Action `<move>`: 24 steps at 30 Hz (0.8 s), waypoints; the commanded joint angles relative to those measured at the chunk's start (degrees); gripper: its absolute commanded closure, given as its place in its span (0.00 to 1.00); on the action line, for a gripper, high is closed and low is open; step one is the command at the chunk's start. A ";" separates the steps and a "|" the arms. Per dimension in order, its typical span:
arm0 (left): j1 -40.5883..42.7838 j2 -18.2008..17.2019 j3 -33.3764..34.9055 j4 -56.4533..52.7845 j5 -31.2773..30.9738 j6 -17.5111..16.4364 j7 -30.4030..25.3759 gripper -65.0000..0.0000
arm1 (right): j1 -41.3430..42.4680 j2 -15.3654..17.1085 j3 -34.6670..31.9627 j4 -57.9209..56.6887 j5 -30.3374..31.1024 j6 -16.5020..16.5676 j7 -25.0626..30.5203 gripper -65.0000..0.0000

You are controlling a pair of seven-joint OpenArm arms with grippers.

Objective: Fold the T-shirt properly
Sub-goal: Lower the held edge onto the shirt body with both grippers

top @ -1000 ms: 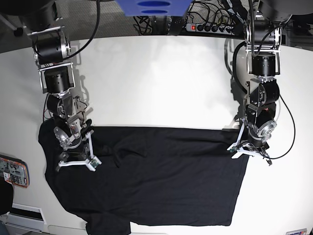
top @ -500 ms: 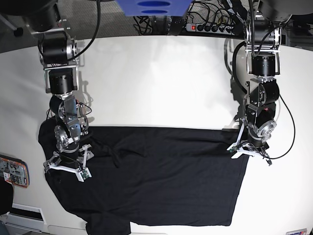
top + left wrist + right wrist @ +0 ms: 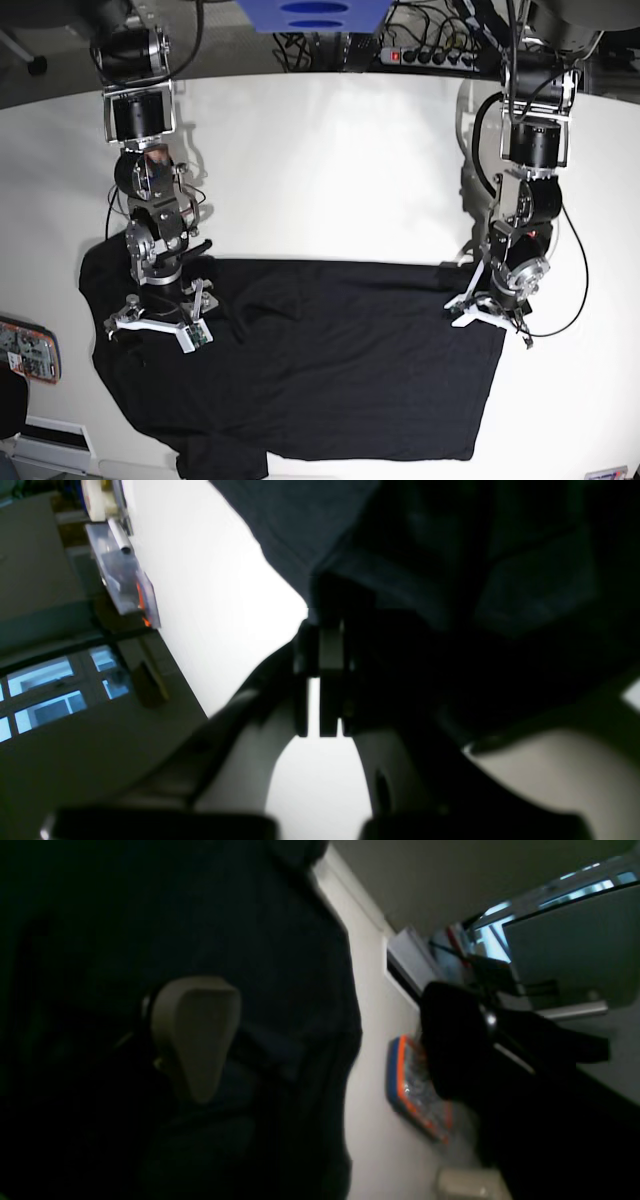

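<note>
The black T-shirt (image 3: 320, 360) lies spread on the white table (image 3: 320, 170), with a sleeve at the front left hanging near the table's edge. My right gripper (image 3: 155, 328) stands open well above the shirt's left part; in the right wrist view, one white finger pad (image 3: 195, 1035) is over the dark cloth (image 3: 280, 965) and the other finger is beyond the shirt's edge. My left gripper (image 3: 487, 312) is shut on the T-shirt's upper right corner; in the left wrist view, its fingers (image 3: 330, 645) meet with the cloth (image 3: 310, 525) pinched at their tips.
A flat object with an orange-and-blue rim (image 3: 25, 350) lies at the table's left edge, close to the right gripper (image 3: 320, 1050). A power strip (image 3: 420, 55) and cables run along the back. A clear plastic box (image 3: 125, 575) sits past the table's right side.
The right gripper's jaws have spread wide and its arm has risen over the shirt's left part. The left gripper has shifted slightly left with the corner it holds.
</note>
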 commanded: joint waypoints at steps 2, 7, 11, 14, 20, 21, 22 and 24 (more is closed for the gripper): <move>-3.14 -0.47 -0.15 0.86 0.20 1.09 -0.06 1.00 | 2.85 0.16 0.16 3.47 -0.46 -1.86 2.71 0.13; -3.75 -0.65 -0.15 0.77 0.20 1.09 0.03 0.75 | 0.03 0.24 0.16 7.60 -0.46 -1.86 2.71 0.13; -4.02 -0.65 -0.15 0.77 0.20 1.09 0.03 0.62 | -0.05 0.24 0.16 7.52 -0.46 -1.86 2.71 0.13; -4.11 -0.56 -0.24 0.77 0.20 1.09 0.03 0.62 | -0.14 0.16 0.16 7.78 -0.46 -1.86 2.71 0.13; -4.19 -0.47 -0.68 2.00 -0.68 1.09 0.03 0.62 | -1.99 0.16 0.51 7.78 6.14 0.51 2.36 0.13; -3.93 -0.29 -1.12 3.06 -1.47 1.09 0.03 0.62 | -2.78 0.16 0.60 7.78 8.60 1.74 2.36 0.13; -3.67 0.59 -2.18 4.55 -3.31 1.09 0.03 0.62 | -3.57 0.16 0.87 7.78 11.67 2.89 2.18 0.13; -1.91 3.57 -6.31 7.71 -8.50 1.09 0.03 0.62 | -4.54 0.24 2.54 7.78 18.09 4.29 1.30 0.13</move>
